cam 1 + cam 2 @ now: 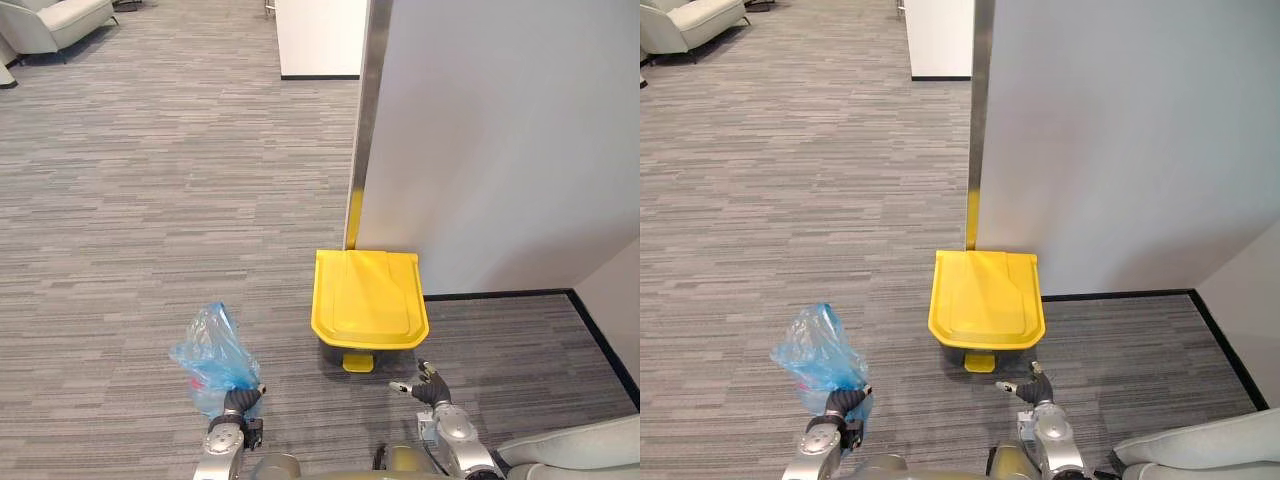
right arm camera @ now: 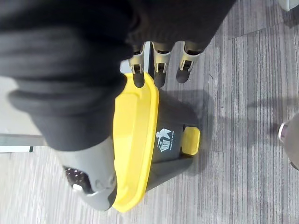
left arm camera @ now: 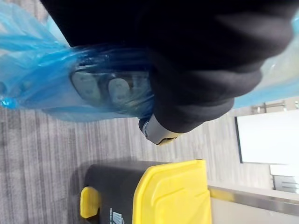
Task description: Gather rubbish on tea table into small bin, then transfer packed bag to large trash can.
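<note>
While the blue bag (image 1: 212, 355) sat bunched at lower left of the left eye view, the left hand (image 1: 236, 405) gripped it from below, fingers clenched into the plastic. To its right, at lower centre, stood the dark trash can (image 1: 335, 352), its yellow lid (image 1: 368, 300) closed and its yellow pedal (image 1: 357, 362) at the front. The right hand (image 1: 428, 385) hung just below it, fingers loose and released, holding nothing. A white wall (image 1: 500, 140) stood behind the can, on grey carpet (image 1: 150, 200). A pale sofa (image 1: 60, 20) was at upper left.

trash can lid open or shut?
Shut. The yellow lid lies flat on the dark trash can, no gap; the blue bag is outside it, held in the left hand.
</note>
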{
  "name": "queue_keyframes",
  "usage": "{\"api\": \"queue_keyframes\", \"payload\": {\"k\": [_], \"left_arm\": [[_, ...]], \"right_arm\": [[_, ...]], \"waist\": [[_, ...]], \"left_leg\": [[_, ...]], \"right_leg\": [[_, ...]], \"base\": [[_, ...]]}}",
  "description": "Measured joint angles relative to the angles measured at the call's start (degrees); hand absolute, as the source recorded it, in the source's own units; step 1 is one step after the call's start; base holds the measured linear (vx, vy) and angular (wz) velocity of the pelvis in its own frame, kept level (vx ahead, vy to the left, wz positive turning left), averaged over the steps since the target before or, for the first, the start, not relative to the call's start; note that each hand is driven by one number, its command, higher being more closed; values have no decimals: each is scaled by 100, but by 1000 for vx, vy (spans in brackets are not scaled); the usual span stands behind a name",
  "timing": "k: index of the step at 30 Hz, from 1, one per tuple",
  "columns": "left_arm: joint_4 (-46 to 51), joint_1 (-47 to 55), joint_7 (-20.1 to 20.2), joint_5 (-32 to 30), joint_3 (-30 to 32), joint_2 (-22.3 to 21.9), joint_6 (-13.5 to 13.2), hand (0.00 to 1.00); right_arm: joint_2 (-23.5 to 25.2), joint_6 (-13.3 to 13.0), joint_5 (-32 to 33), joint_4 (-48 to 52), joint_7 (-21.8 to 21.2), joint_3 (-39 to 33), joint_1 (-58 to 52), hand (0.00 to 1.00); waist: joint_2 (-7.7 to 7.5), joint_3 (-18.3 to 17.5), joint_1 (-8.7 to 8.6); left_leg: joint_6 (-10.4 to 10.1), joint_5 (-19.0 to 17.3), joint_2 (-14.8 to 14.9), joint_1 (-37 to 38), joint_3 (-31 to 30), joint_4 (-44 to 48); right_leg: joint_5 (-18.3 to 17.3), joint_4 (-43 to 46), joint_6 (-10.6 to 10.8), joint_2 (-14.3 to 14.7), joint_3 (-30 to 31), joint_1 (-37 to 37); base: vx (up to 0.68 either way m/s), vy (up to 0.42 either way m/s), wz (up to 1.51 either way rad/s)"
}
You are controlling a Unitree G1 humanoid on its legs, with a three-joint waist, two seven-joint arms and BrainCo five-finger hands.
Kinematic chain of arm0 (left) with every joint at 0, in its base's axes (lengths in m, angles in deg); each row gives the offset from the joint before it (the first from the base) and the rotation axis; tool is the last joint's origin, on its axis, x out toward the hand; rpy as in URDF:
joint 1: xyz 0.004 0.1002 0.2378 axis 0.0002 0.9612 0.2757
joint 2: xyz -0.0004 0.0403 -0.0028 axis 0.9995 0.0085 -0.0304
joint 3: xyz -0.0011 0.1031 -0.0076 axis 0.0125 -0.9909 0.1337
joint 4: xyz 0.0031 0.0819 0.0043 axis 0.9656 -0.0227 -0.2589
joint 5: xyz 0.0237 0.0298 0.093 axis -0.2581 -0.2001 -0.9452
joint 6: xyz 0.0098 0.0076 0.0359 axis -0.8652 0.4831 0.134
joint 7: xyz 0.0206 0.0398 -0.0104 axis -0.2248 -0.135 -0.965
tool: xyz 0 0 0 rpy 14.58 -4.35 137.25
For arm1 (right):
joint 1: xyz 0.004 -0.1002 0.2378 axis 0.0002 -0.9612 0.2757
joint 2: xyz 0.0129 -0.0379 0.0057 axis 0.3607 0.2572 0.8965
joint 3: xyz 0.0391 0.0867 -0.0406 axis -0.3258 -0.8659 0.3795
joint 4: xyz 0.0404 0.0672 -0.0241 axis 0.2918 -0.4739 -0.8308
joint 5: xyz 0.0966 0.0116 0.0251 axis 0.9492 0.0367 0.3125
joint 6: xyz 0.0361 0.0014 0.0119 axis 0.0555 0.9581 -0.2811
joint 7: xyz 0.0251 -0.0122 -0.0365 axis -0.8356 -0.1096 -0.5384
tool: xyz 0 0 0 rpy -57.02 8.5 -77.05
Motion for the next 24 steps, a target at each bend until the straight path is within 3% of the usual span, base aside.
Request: {"api": "queue_keyframes", "payload": {"k": [4,8,14,24], "left_arm": [[-146,38,17,-1,-5,-82,2,100],[-307,17,116,-1,-27,-94,1,100],[-567,12,121,-4,-160,-26,3,100],[-727,16,47,-3,-250,309,1,100]], "right_arm": [[7,8,1,-33,2,-118,-72,0],[-29,-1,2,-309,-1,-147,-72,0],[-191,0,4,-494,-6,-148,-80,0],[-334,-6,3,-693,-6,-143,-13,0]], "waist": [[15,-43,-2],[-29,-94,-6],[84,-150,-24],[99,-156,-67]], "left_leg": [[-189,150,137,165,-42,-386],[-170,395,122,177,-82,-748],[-103,650,-22,193,-182,-1023],[-148,960,-81,191,-400,-1404]], "right_leg": [[284,-590,-92,236,-58,284],[583,-1118,-77,252,-107,434],[948,-1702,-23,234,-172,616],[1397,-2358,-85,245,-293,827]], "base": [[4,-93,-4],[-46,-16,6],[-13,23,10],[-73,-12,7]]}}
